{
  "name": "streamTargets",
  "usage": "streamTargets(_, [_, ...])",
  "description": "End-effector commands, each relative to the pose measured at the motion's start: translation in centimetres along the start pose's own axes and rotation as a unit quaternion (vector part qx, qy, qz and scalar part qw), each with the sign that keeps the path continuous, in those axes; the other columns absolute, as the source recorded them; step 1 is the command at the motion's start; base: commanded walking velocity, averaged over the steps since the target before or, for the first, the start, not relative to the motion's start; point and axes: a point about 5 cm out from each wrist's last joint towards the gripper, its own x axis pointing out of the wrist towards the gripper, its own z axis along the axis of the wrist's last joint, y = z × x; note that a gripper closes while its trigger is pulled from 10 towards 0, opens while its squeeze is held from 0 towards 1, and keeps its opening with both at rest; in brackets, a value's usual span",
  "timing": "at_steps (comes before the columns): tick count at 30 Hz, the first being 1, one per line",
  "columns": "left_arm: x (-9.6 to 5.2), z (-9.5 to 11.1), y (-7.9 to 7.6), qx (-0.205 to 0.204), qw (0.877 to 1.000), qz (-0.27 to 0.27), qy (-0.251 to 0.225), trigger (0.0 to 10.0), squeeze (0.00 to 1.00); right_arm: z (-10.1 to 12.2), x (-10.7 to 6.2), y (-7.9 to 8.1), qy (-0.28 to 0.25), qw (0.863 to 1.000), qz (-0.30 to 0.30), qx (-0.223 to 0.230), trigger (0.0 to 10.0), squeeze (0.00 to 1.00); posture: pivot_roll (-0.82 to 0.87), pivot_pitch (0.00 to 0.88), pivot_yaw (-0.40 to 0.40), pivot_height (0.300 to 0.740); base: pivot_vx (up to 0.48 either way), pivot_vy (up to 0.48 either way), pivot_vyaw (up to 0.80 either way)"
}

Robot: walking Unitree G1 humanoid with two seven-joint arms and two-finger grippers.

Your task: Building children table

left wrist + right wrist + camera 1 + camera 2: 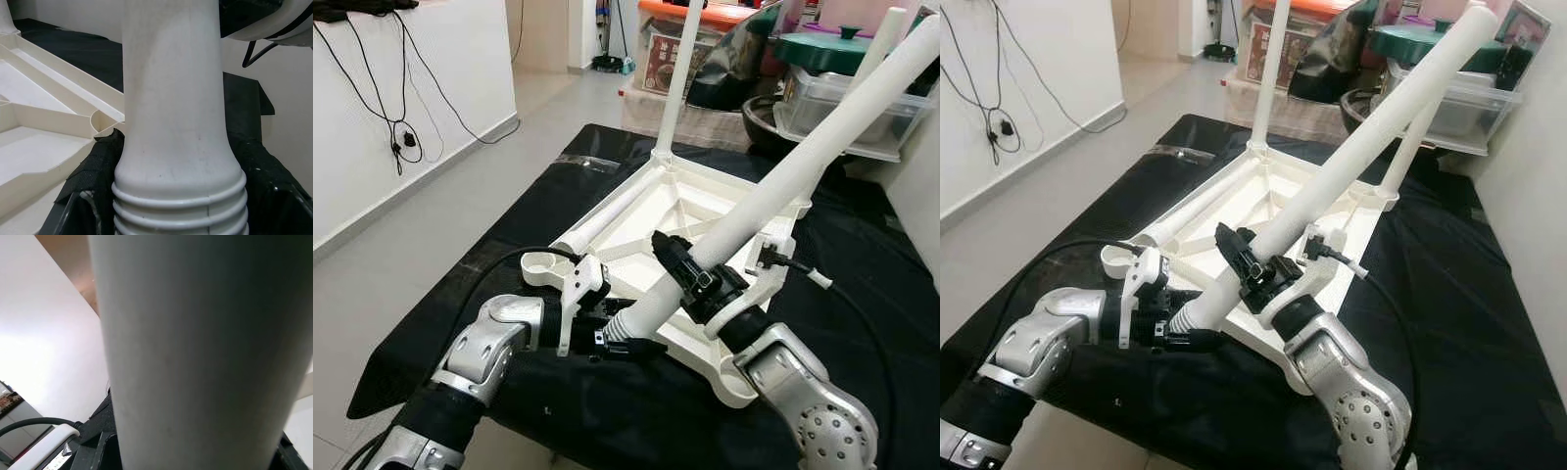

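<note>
A white plastic table top [685, 201] lies upside down on a black cloth [460, 294]. Two white legs stand upright in its far corners, one on the left [677, 78] and one on the right [879, 44]. Another leg [607, 217] lies flat along its left side. A fourth long leg [822, 137] is held tilted over the top. My right gripper [700, 279] is shut around its shaft. My left gripper [617, 338] is shut on its ribbed threaded end [178, 205], with the black pads [93, 186] on either side. An empty round socket [548, 262] sits just left of that end.
Clear plastic bins [842, 108], a green-lidded pot [822, 49] and a black bag [734, 59] crowd the back. A white wall with hanging cables [401, 137] runs along the left, with grey floor [431, 225] beside the cloth. Another wall [915, 186] closes the right.
</note>
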Motion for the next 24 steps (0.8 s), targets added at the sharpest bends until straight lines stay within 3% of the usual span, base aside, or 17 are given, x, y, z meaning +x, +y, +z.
streamTargets(1, [0.6, -0.5, -0.4, 0.006, 1.0, -0.013, 0.009, 10.0, 0.0, 0.0, 0.3, 0.2, -0.002, 1.0, -0.004, -0.002, 10.0, 0.0, 0.11, 0.0, -0.103, 0.74, 0.0, 0.0, 0.0])
streamTargets(3, [0.6, -0.5, -0.4, 0.007, 1.0, -0.012, 0.01, 10.0, 0.0, -0.1, 0.2, 0.4, 0.0, 1.0, 0.002, -0.004, 10.0, 1.0, 0.11, 0.0, -0.103, 0.74, 0.0, 0.0, 0.0])
streamTargets(6, [0.6, -0.4, -0.3, 0.008, 1.0, -0.012, 0.011, 10.0, 0.0, -0.1, 0.4, 0.4, -0.001, 1.0, -0.005, -0.011, 10.0, 1.0, 0.11, 0.0, -0.1, 0.74, 0.0, 0.0, 0.0])
streamTargets(7, [0.6, -0.4, -0.3, 0.009, 1.0, -0.011, 0.011, 10.0, 0.0, 0.0, 0.5, 0.3, -0.001, 1.0, -0.011, -0.015, 10.0, 0.0, 0.11, 0.0, -0.1, 0.74, 0.0, 0.0, 0.0])
streamTargets(10, [0.6, -0.4, -0.3, 0.01, 1.0, -0.011, 0.012, 10.0, 0.0, 0.0, 0.6, 0.2, 0.0, 1.0, -0.017, -0.018, 10.0, 0.0, 0.11, 0.0, -0.1, 0.74, 0.0, 0.0, 0.0])
streamTargets(16, [0.7, -0.7, -0.1, 0.014, 1.0, 0.004, 0.022, 10.0, 0.0, 1.0, 1.2, -0.9, -0.018, 0.995, -0.089, -0.033, 10.0, 0.0, 0.12, 0.0, -0.105, 0.74, 0.0, 0.0, 0.0])
streamTargets(18, [0.8, -1.2, 0.0, 0.02, 0.999, 0.013, 0.036, 10.0, 0.0, 0.8, 1.4, -1.4, -0.014, 0.991, -0.13, -0.03, 10.0, 0.0, 0.12, 0.0, -0.107, 0.74, 0.0, 0.0, 0.0])
streamTargets(24, [0.7, -1.7, 0.3, 0.027, 0.998, 0.029, 0.052, 10.0, 0.0, 0.3, 1.6, -1.6, -0.005, 0.986, -0.165, -0.019, 10.0, 0.0, 0.12, 0.0, -0.109, 0.74, 0.0, 0.0, 0.0])
